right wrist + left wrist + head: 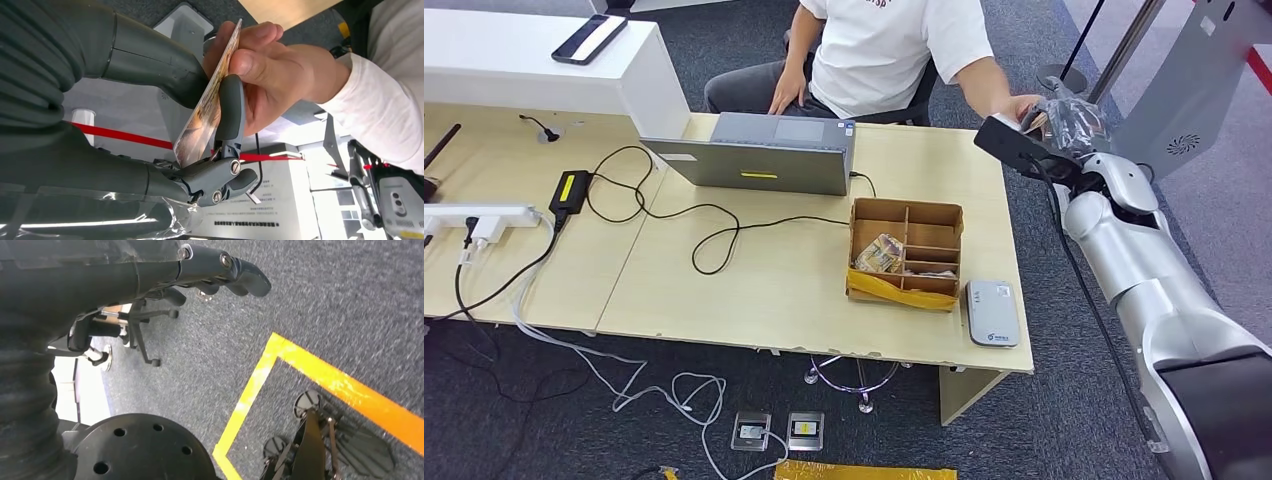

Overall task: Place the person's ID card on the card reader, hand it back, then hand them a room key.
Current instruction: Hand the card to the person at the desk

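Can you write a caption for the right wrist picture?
Robot's right hand and a person's hand both hold a card.

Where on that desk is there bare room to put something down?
The widest bare patch of the desk lies between the black cable loop and the cardboard box, running to the near edge. There is a smaller one beyond the box toward the person. It is crowded at the corner around the card reader and by the laptop.
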Controlling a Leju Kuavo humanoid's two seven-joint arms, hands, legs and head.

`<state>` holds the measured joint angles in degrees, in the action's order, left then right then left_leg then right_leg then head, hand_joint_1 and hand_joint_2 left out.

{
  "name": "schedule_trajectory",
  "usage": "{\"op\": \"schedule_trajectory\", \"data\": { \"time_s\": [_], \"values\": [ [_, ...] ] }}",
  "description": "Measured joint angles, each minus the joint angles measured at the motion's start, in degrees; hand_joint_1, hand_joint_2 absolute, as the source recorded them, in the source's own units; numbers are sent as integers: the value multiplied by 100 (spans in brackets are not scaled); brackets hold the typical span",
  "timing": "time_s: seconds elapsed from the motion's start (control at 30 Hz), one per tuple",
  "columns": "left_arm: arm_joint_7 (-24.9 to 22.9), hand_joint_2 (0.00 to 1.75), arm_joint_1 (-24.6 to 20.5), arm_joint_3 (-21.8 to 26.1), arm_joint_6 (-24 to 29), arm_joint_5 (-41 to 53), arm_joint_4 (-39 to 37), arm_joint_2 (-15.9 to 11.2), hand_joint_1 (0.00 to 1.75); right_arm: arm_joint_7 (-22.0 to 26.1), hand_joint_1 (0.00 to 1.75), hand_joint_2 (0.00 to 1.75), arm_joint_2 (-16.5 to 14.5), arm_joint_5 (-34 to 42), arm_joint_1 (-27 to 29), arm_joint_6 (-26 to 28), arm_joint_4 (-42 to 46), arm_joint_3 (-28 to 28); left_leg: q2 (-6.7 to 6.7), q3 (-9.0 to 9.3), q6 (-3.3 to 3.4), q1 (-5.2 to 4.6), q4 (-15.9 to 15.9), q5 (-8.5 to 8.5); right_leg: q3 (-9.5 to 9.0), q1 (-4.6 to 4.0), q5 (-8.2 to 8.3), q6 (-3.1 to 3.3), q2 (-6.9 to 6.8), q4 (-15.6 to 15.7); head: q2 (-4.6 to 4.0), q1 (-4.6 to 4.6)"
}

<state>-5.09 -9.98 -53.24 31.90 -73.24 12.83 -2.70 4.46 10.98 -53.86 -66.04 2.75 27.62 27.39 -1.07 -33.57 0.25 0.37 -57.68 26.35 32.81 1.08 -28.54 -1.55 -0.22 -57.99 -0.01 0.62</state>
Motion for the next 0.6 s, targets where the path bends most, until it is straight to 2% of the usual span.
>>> {"op": "schedule_trajectory", "data": {
  "time_s": [0.23, 0.27, 0.37, 0.4, 0.6],
  "values": [
    [-18, 175, 1, 0, -143, -20, 0, -133, 0, -36, 175, 175, -144, -1, 27, 40, -227, 46, 2, 2, -1, 1, 0, 0, 2, -1, 0, 0, 3, 0, -1, 0],
    [-18, 175, 2, 0, -146, -27, 0, -144, 0, -36, 154, 175, -152, 1, 34, 43, -247, 46, 2, 2, -1, 2, 0, -1, 2, -1, 0, 0, 2, 0, 0, 0],
    [-25, 175, 2, 0, -150, -52, 0, -175, 0, -29, 24, 175, -174, 10, 58, 54, -326, 57, 2, 1, -1, 2, 0, 0, 2, -1, 0, 1, 3, 0, 0, -1],
    [-35, 175, 2, 0, -149, -58, 0, -182, 0, -25, 0, 175, -184, 12, 66, 69, -363, 74, 3, 1, -1, 2, 0, 0, 1, -1, 0, 1, 4, 0, -1, -1],
    [-75, 175, 3, 0, -111, -85, 0, -189, 0, -37, 0, 175, -239, 11, 173, 326, -514, 184, 3, 1, -1, 1, 0, 0, 2, 0, 0, 1, 4, 1, -1, -1]
  ]
}}
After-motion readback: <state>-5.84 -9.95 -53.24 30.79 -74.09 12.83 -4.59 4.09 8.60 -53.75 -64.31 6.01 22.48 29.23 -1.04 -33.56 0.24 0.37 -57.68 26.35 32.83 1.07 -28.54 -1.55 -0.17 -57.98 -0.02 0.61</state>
